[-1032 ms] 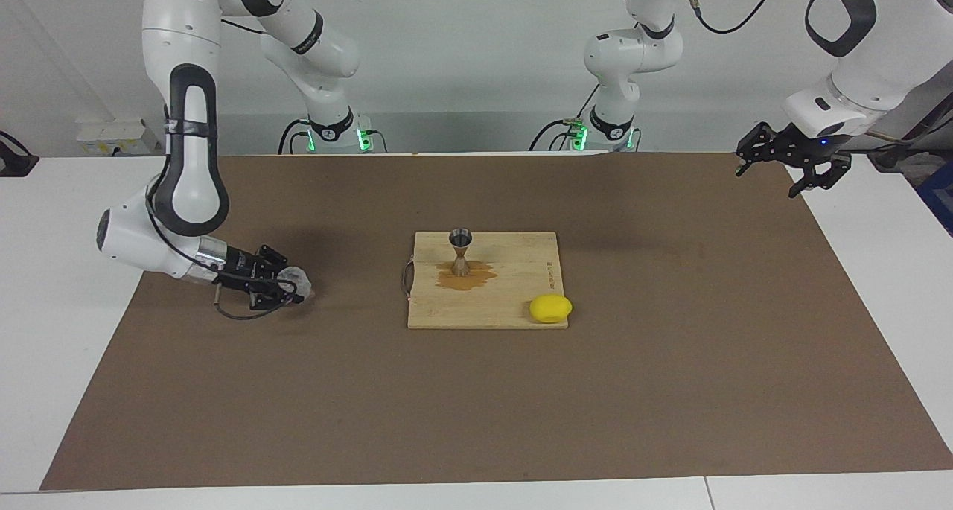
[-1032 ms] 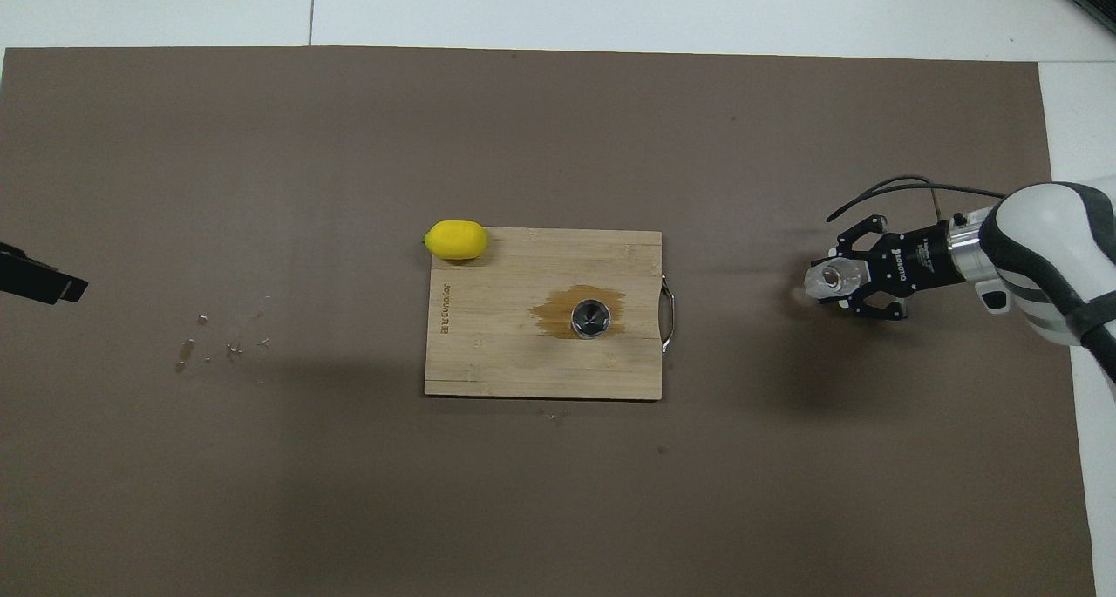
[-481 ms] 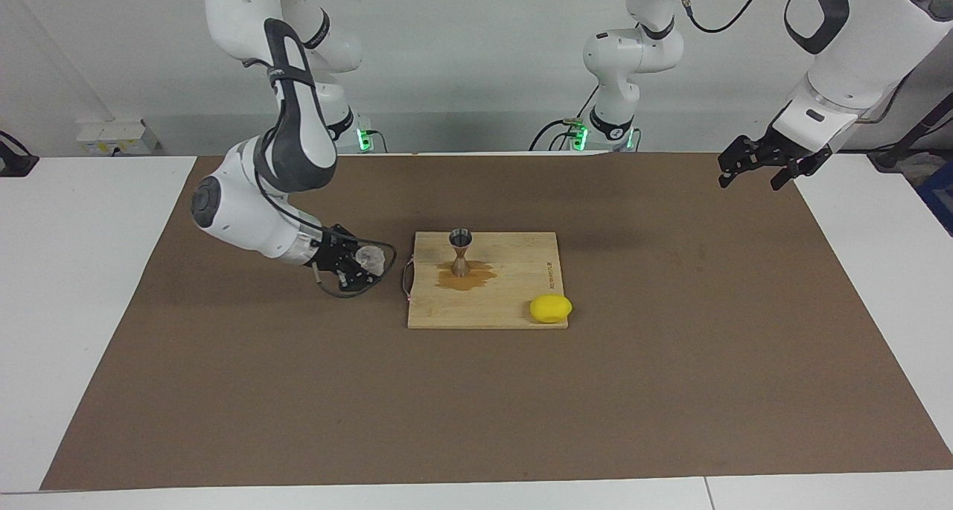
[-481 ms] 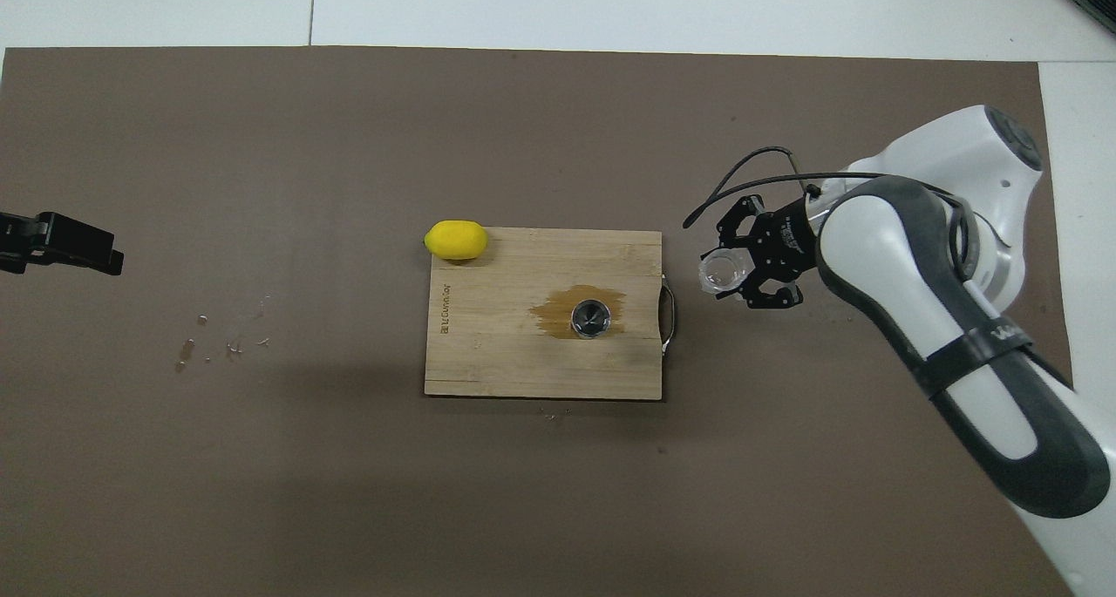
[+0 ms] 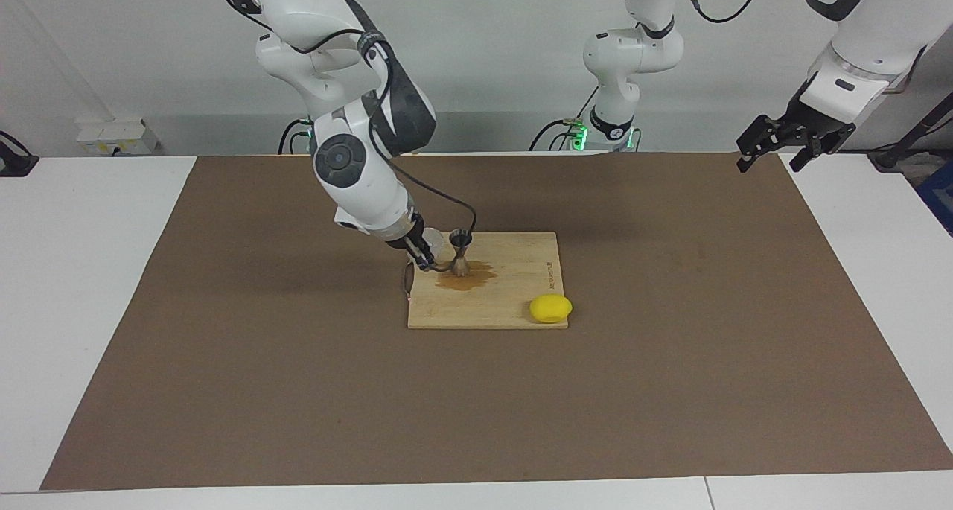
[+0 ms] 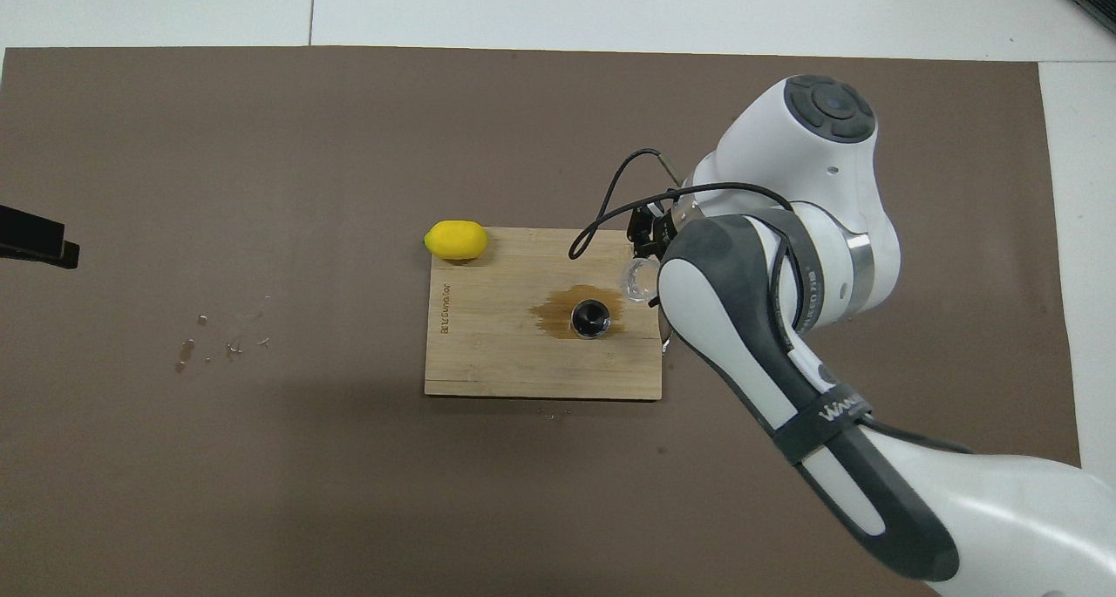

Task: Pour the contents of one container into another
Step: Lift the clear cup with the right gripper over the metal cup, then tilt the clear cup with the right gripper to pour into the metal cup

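The metal hourglass jigger (image 5: 460, 252) stands upright on a wooden cutting board (image 5: 514, 301), in a brown wet patch (image 5: 470, 278). It also shows in the overhead view (image 6: 590, 317). My right gripper (image 5: 424, 251) is shut on the small clear glass cup (image 5: 432, 237) and holds it over the board's handle end, just beside the jigger's top. In the overhead view the cup (image 6: 639, 280) shows next to the jigger, and the arm hides most of the right gripper (image 6: 643, 247). My left gripper (image 5: 788, 147) is open and empty, raised over the mat's edge at the left arm's end.
A yellow lemon (image 5: 551, 308) lies at the board's corner farther from the robots, and shows in the overhead view (image 6: 455, 240). A few droplets (image 6: 209, 346) lie on the brown mat (image 5: 670, 361) toward the left arm's end. The board (image 6: 488, 353) has a metal handle.
My right arm has swung the glass cup from the mat's right-arm end to over the board, beside the jigger. The left gripper has shifted slightly and stays raised.
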